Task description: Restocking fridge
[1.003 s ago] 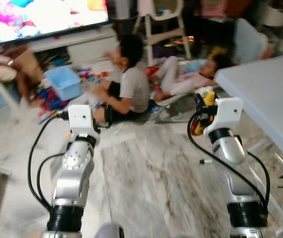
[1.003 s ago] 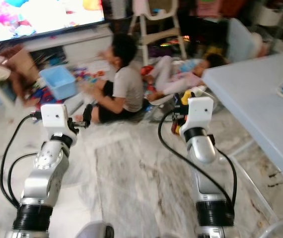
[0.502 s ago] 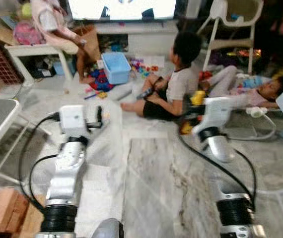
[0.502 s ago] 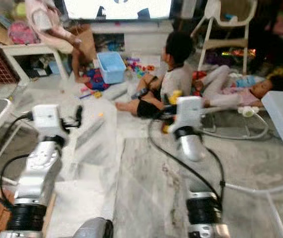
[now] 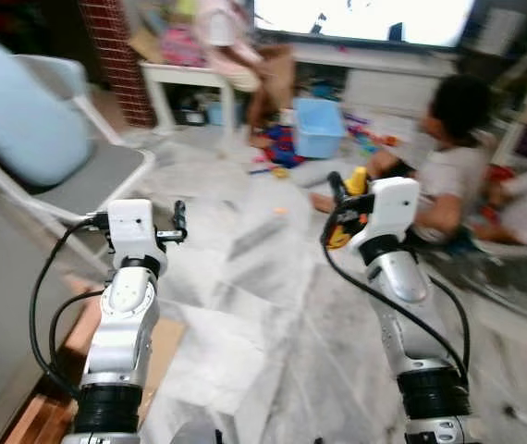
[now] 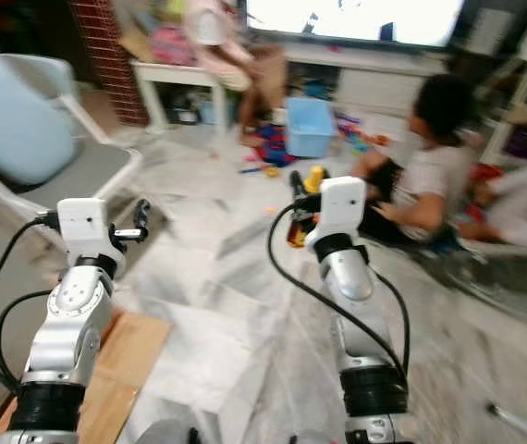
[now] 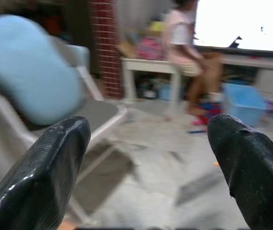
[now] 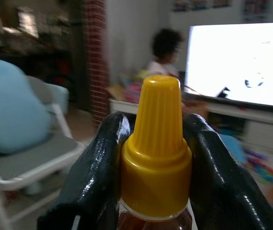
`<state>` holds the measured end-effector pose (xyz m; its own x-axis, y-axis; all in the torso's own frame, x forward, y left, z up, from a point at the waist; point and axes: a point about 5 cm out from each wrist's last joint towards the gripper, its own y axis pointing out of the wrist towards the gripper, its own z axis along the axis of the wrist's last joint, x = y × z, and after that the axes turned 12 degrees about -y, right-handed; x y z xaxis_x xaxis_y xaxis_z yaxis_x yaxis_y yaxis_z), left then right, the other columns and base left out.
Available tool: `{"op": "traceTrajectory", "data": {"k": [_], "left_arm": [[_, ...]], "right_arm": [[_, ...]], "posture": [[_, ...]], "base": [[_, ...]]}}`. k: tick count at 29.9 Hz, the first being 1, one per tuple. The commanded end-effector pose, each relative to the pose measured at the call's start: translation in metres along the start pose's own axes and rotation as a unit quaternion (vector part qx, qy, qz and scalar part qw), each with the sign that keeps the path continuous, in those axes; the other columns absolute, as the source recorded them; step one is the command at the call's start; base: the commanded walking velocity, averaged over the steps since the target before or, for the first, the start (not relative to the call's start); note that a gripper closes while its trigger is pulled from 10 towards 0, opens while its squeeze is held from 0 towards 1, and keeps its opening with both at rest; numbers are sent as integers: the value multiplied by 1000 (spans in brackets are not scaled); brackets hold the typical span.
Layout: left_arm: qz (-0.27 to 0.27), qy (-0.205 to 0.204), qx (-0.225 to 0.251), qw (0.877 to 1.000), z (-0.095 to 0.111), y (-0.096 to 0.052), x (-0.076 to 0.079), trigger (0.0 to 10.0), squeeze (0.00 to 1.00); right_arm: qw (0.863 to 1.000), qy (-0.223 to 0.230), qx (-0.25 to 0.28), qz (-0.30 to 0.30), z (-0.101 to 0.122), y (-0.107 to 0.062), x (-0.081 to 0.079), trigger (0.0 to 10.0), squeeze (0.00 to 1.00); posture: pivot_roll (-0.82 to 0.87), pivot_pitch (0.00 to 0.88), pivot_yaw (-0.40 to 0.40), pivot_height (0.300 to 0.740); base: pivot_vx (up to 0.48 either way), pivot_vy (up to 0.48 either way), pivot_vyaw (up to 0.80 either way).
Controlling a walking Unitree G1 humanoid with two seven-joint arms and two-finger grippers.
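In the head views the camera has swung since half a second ago: a grey folding chair (image 5: 79, 176) with a blue cushion now fills the upper left, and the seated child (image 5: 448, 176) sits at the right edge. The right wrist view shows the right tool (image 8: 153, 158) pinching a brown bottle (image 8: 155, 158) with a ribbed yellow cap at centre frame. In the left wrist view the left tool (image 7: 148, 158) is spread wide, holding nothing.
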<state>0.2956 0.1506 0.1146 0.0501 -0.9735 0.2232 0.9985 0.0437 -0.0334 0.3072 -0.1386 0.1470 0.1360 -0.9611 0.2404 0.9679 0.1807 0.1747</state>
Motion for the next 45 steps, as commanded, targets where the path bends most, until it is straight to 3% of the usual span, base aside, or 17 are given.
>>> {"op": "traceTrajectory", "data": {"k": [1, 16, 38, 41, 45], "left_arm": [[-9, 4, 5, 1000, 3, 2, 5, 10000, 0], [-14, 6, 13, 1000, 4, 4, 7, 10000, 0], [5, 8, 19, 1000, 6, 1, -6, 10000, 0], [-6, 13, 11, 1000, 4, -3, -6, 10000, 0], [-37, 21, -8, 999, 0, -19, -13, 10000, 0]], "right_arm": [[1000, 1, 14, -9, 5, 0, 5, 10000, 0], [1000, 0, 24, -3, 9, 7, 4, 10000, 0], [1000, -4, 19, -7, 5, 4, 6, 10000, 0], [1000, -20, 8, -8, 1, 0, 10, 10000, 0], [999, -37, -21, -11, -11, -19, 20, 10000, 0]], "posture": [[13, 0, 9, 740], [17, 0, 4, 740], [20, 0, 4, 740], [21, 0, 2, 740], [24, 0, -5, 740]], "base": [[0, 476, 800], [0, 477, 707], [0, 480, 0], [0, 0, 0], [0, 0, 0]]}}
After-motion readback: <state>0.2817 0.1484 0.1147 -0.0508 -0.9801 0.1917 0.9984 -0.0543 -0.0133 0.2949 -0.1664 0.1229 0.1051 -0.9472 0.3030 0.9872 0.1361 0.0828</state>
